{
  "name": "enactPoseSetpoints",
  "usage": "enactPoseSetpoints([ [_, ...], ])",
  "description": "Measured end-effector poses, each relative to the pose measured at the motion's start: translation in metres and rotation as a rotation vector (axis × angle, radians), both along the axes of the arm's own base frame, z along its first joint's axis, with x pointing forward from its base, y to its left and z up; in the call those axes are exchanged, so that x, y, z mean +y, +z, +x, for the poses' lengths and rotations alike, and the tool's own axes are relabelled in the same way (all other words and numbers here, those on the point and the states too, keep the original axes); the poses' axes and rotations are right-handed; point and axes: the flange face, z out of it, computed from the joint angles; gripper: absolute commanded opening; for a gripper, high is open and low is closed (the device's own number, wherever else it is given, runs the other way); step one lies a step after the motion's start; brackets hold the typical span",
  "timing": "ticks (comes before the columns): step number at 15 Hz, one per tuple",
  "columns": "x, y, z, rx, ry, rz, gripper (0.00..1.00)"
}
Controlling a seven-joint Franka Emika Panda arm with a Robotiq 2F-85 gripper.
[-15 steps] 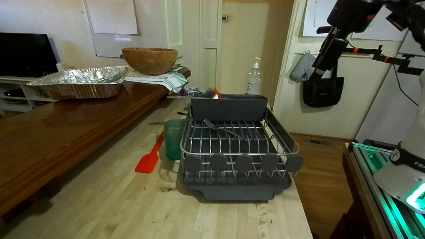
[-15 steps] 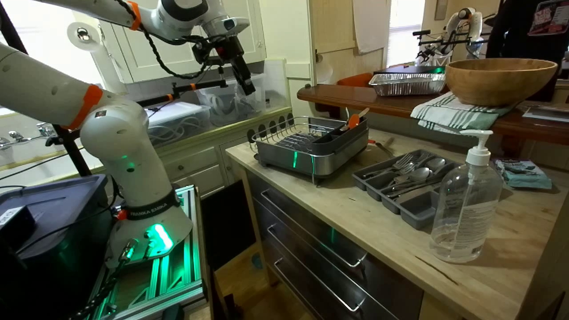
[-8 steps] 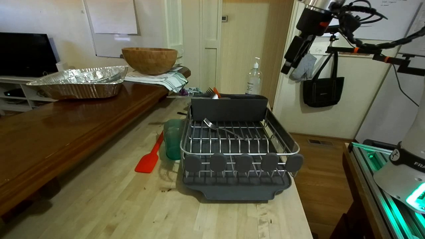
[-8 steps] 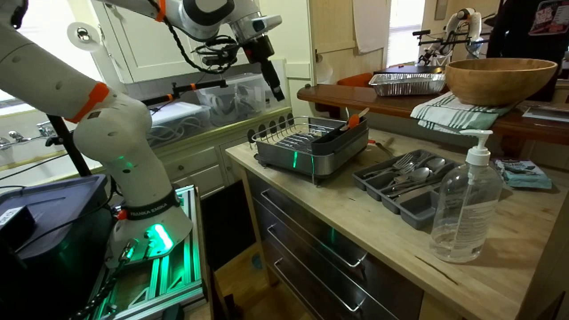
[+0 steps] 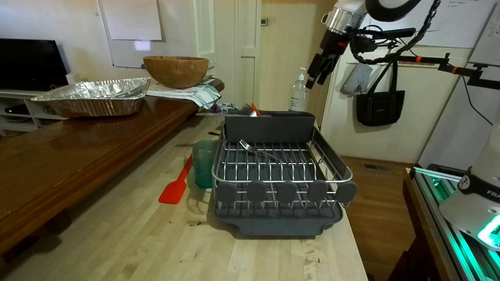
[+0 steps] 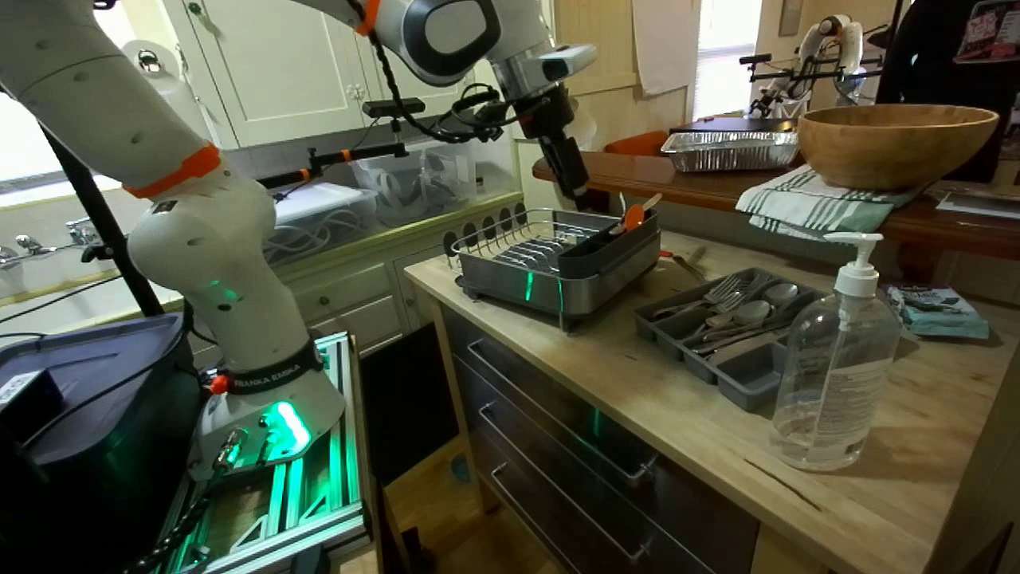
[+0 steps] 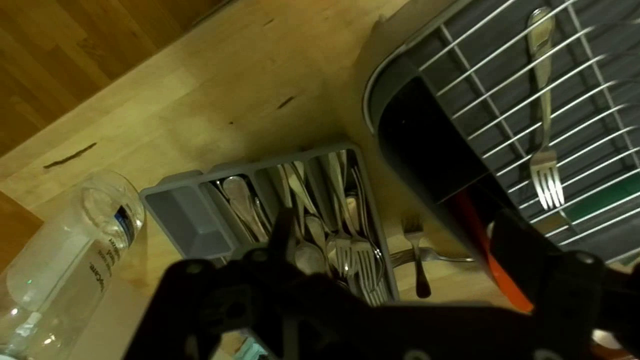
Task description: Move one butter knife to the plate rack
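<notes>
Slim dark pieces that look like butter knives [image 6: 741, 340] lie in a compartment of the grey cutlery tray in an exterior view. In the wrist view, only handles [image 7: 245, 202] show in a compartment near the left finger, so I cannot tell the knife clearly. The plate rack [image 5: 281, 225] stands on the counter in both exterior views [image 6: 518, 281], and its corner shows in the wrist view [image 7: 371, 95]. A fork [image 7: 545, 95] lies on its wires. My gripper [image 5: 315, 82] is open and empty, in the air above the rack's caddy end; its fingers stand wide apart in the wrist view [image 7: 395, 222].
The cutlery tray [image 7: 186, 220] sits beside the rack. Two forks [image 7: 420, 260] lie between them. A soap bottle [image 6: 837, 375] stands past the tray. A red spatula [image 5: 174, 191] and green glass [image 5: 204, 164] are beside the rack. An orange utensil [image 6: 633, 217] rises from the caddy.
The arm has swung across from the robot's side toward the rack and come lower. The gripper is now near the rack's caddy end. The rack and cutlery have not moved.
</notes>
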Motion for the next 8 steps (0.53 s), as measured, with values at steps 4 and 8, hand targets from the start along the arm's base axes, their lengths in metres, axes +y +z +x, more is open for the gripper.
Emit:
enactPoseSetpoints([
  [4,-0.0023,-0.0011,0.0074,0.005,0.001,-0.002,1.0],
  [8,-0.0001,0.0019,0.0053,-0.002,0.002,0.001,1.0],
])
